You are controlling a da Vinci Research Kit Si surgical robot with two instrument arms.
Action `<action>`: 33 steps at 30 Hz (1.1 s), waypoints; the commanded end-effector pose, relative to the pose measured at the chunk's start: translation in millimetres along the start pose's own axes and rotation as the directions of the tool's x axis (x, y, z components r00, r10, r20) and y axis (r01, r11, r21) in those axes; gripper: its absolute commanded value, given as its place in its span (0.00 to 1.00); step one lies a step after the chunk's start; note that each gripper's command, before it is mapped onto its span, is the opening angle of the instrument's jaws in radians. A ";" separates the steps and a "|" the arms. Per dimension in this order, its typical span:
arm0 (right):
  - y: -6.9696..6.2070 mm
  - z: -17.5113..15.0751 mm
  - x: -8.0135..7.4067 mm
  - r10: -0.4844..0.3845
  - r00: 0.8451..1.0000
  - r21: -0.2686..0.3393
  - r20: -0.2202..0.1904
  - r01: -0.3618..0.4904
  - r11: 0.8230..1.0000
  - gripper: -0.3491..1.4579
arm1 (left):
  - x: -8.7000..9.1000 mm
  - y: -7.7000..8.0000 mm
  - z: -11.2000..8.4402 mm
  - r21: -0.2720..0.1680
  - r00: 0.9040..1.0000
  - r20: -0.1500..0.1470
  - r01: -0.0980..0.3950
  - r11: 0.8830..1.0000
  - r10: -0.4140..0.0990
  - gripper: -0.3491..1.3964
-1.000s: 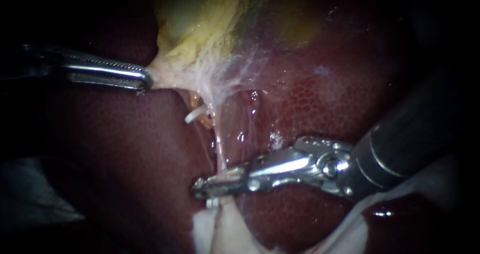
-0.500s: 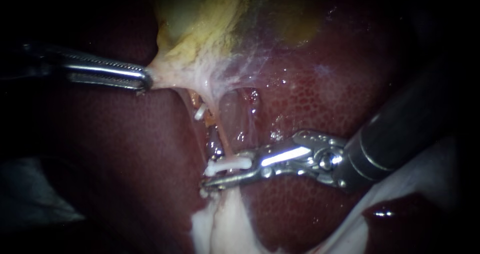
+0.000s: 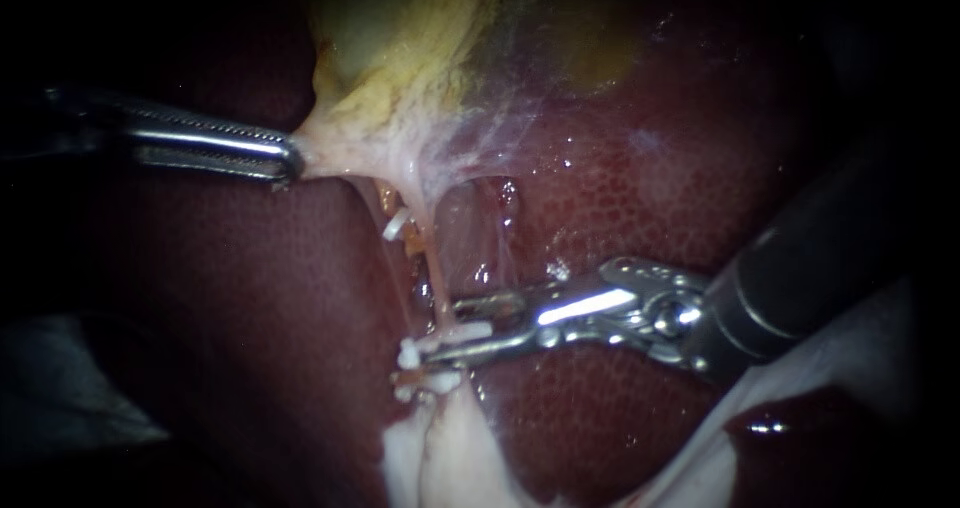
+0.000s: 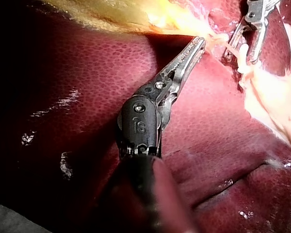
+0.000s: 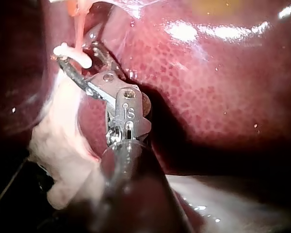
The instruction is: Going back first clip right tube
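Observation:
My left instrument (image 3: 292, 158) (image 4: 200, 44) comes in from the left, its jaws shut on the pale lower edge of the yellowish gallbladder (image 3: 400, 78), pulling it leftward. From that edge a thin pink right tube (image 3: 436, 273) runs down. A white clip (image 3: 445, 338) (image 5: 72, 54) sits across it near its lower end. My right instrument (image 3: 440, 328) (image 5: 78, 57) reaches in from the right with its jaws open, one on each side of the clip. Another white clip (image 3: 396, 226) sits higher up on the strand to the left.
Dark red liver (image 3: 650, 198) lies all around and under the tubes. A pale whitish mass of tissue (image 3: 440, 458) (image 5: 63, 145) lies just below the clipped spot. The right instrument (image 4: 252, 29) also shows ahead of the left jaws in the left wrist view.
The right instrument's jaws went from shut around the tube to open, leaving the white clip on it. The instrument drew back slightly to the right. The left instrument held still.

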 end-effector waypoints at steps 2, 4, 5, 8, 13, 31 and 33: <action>-0.7 -1.3 0.9 -0.102 0.993 -0.052 0.051 0.105 0.993 0.47 | 0.0 -0.1 0.0 -0.002 1.000 0.000 0.000 1.000 0.000 0.00; -1.2 -2.6 1.7 -0.166 0.982 -0.081 0.089 0.173 0.982 0.47 | 0.0 -0.1 0.0 -0.002 1.000 0.000 0.000 1.000 0.000 0.00; -1.4 -3.5 2.2 -0.205 0.973 -0.094 0.104 0.215 0.972 0.47 | 0.0 -0.1 0.0 -0.002 1.000 0.000 0.000 1.000 0.000 0.00; -1.9 -6.0 3.4 -0.272 0.955 -0.114 0.118 0.286 0.952 0.47 | 0.0 -0.1 -0.1 -0.002 1.000 0.000 0.000 1.000 0.000 0.00; -2.5 -10.0 5.1 -0.336 0.934 -0.121 0.126 0.350 0.929 0.47 | 0.0 -0.1 -0.1 -0.002 1.000 0.000 0.000 1.000 0.000 0.00; -4.5 -14.6 6.9 -0.373 0.920 -0.037 0.118 0.379 0.925 0.47 | -1.4 -2.4 1.7 0.003 1.000 0.000 -0.006 1.000 0.006 0.00; -4.5 -14.7 6.9 -0.372 0.921 -0.037 0.118 0.379 0.925 0.47 | -2.4 -3.0 2.7 0.008 1.000 -0.001 -0.017 1.000 0.017 0.00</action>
